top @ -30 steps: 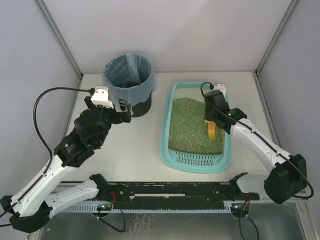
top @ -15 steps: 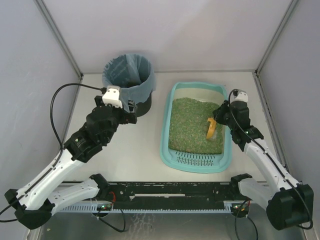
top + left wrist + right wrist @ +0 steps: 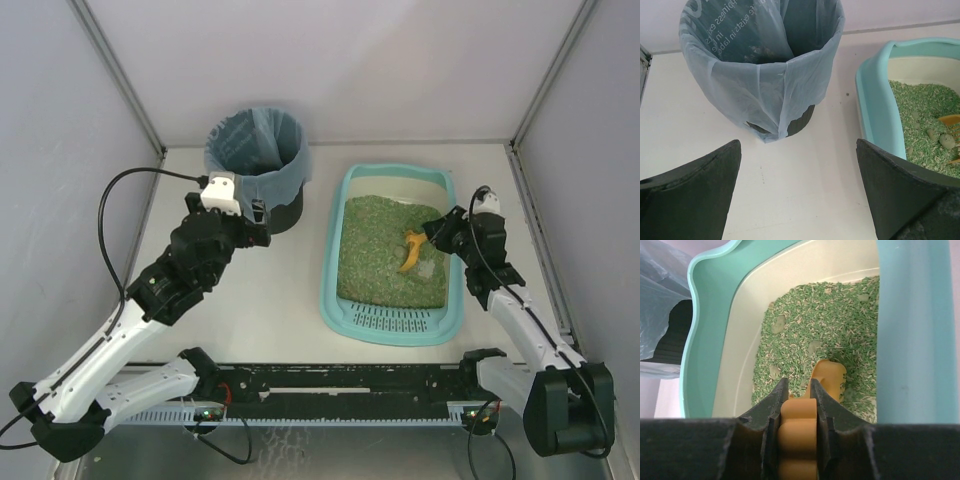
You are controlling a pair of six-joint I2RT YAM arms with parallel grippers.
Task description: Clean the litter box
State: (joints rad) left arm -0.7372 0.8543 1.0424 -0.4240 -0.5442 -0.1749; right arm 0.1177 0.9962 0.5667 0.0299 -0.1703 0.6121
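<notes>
The litter box (image 3: 329,262) sits on the right half of the bench (image 3: 270,300), its slotted grille (image 3: 392,319) at the near end and green litter spread over the rest of its floor. The right fingers (image 3: 771,405) are clamped on the handle of the orange scoop (image 3: 411,250). Its blade lies in the litter toward the right side of the tray, with litter between it and the right wall. Several grey-green clumps (image 3: 779,322) lie on the litter's surface to the left and far side of the blade. Whether any clump is on the blade I cannot tell, as the handle hides part of it in the wrist view. The left fingers (image 3: 700,190) are spread wide and hold nothing. They hover over the bench just near of the black bin with the blue bag (image 3: 240,185), which stands left of the tray, a strip of bare bench between them. The scooping looks unfinished. The main risk is the carry: the bin is across the tray's left rim, so a tilted or jolted blade would drop litter or clumps on the bench. A blade dug too deep could catch the floor or wall and shove the tray. The handle might also twist in the narrow grip, and the waiting left arm crowds the approach to the bin.
</notes>
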